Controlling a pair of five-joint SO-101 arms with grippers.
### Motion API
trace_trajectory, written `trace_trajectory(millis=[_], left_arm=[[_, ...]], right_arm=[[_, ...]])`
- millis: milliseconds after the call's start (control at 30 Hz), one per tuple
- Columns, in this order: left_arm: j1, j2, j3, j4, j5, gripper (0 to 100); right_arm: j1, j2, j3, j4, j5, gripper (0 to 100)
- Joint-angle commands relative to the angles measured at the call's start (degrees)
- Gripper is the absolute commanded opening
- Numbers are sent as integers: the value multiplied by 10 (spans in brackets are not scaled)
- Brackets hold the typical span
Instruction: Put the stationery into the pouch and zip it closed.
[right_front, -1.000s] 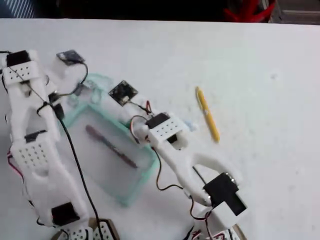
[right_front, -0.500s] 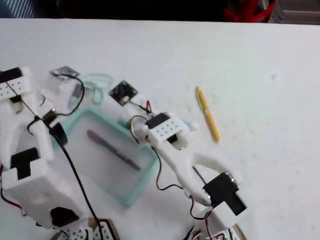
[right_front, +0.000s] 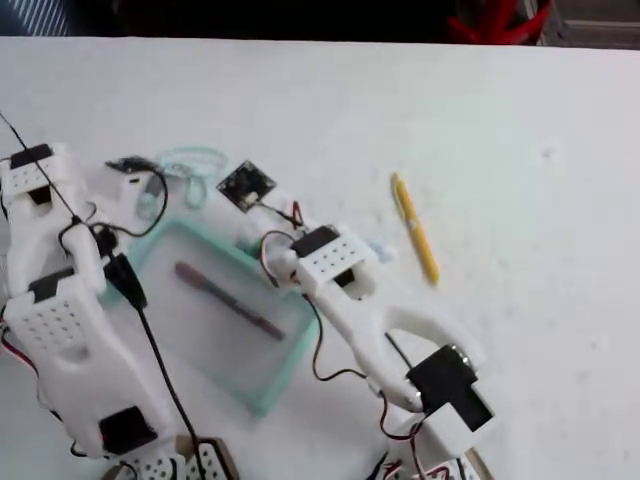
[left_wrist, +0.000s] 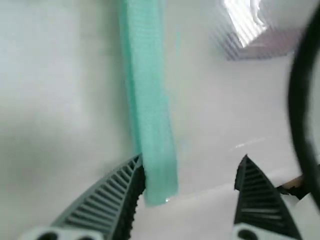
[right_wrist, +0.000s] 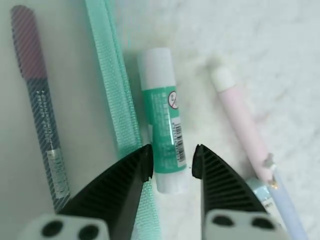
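Spotter: Left arm has swung since a second ago. Its wrist now sits lower, drawn in toward the near-left corner of the pouch (right_front: 200, 340). Right arm is unchanged.

Logger: Left gripper (left_wrist: 192, 161), state?

Spotter: Released. Fingers wide apart, nothing between them. The pouch's teal edge (left_wrist: 150, 100) runs down to just beside one finger and ends at that fingertip. Contact there unclear.

Logger: Right gripper (right_wrist: 172, 152)?

Spotter: Parted, astride one end of the glue stick (right_wrist: 162, 115). One finger is at the stick's side, with a sliver of gap at the other. Not clamped.

Logger: Where does the stick lie?

Spotter: Flat on the table (right_front: 500, 120), outside the pouch, just beside the teal edge and roughly parallel to it.

Logger: Counts.

Spotter: Arms, two. Pouch, one. Glue stick, one. Pens, three.

Logger: Place each pen.

Spotter: Dark pen (right_front: 228, 300) is in the pouch, seen through its wall, across the teal edge from the right gripper. Pink pen (right_wrist: 242, 127) is on the table on the stick's other side, near it, not touching. The pink pen's blue end lies close by the right gripper's finger. Yellow pen (right_front: 414, 228) lies alone on the table, right of the right arm, well apart from both grippers.
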Motion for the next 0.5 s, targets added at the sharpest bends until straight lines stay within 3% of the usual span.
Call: trace_trajectory(millis=[0,233,467], left_arm=[[-2,44,-62,13,22,286],[33,88,-61,19,26,272],[56,37,-42,19,26,59]], right_arm=[[-2,-5,-2,-7,-3,134],[-2,-5,-2,-7,-3,134],[-1,-5,-2,-8,-3,134]])
